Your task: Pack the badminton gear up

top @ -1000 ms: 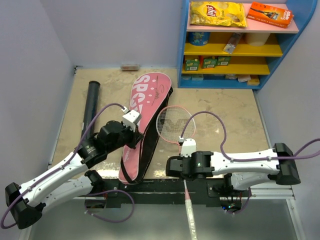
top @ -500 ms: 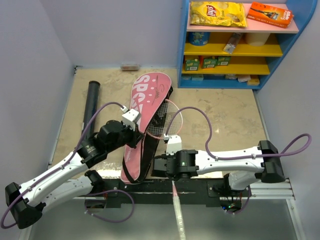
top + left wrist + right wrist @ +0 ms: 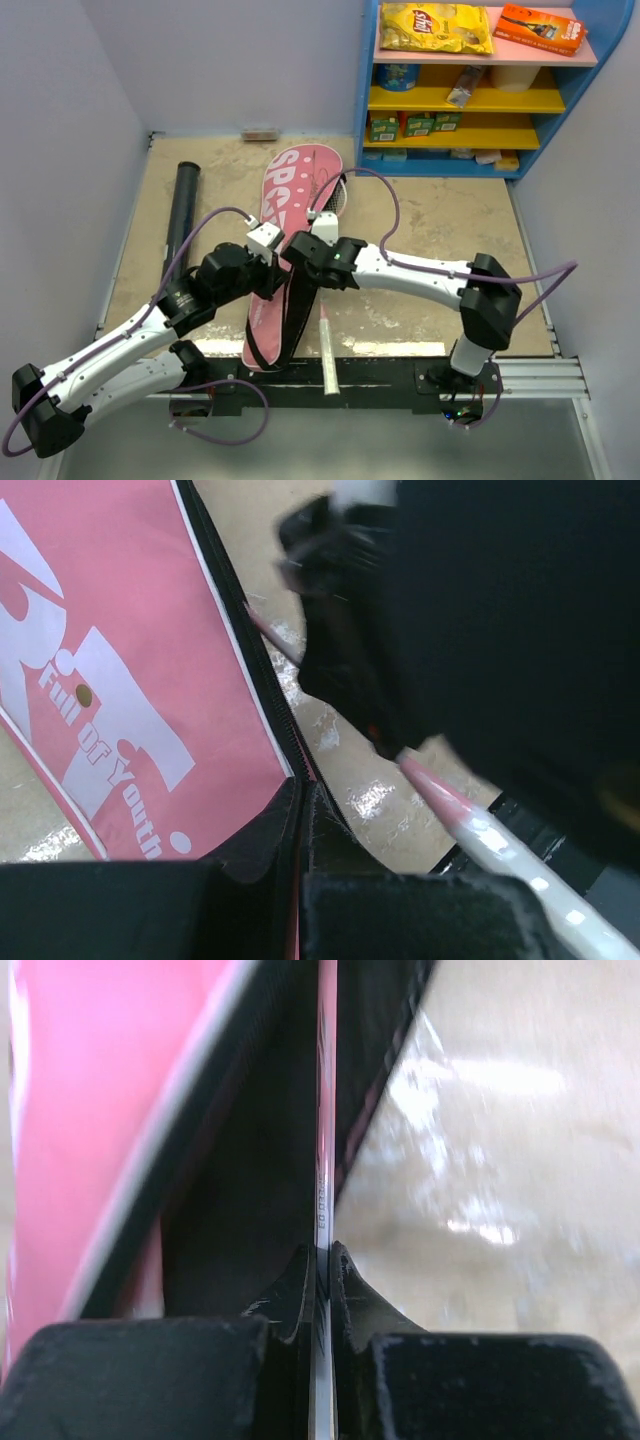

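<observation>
The tan surface (image 3: 440, 230) fills most of the floor of this booth, with a blue and yellow shelf (image 3: 368, 90) standing at its far right corner. Both arms lean in toward the middle: the left arm (image 3: 120, 350) comes up from the near left and the right arm (image 3: 420, 275) bends right across from the other side. Between them the pink bag (image 3: 290, 190) lies lengthwise, wide end toward the far wall, its black zip side gaping open on the right. The left jaws are clamped on that black edge near the middle of the bag. A black tube (image 3: 184, 205) lies apart on the left, roughly parallel to the bag. One racket (image 3: 328, 350) has its head tucked into the opening, a bit of stringing showing at the bag's right rim, and its pale handle pointing out to the near edge. The right jaws are pinched tight on its thin shaft, just beside the zip.
</observation>
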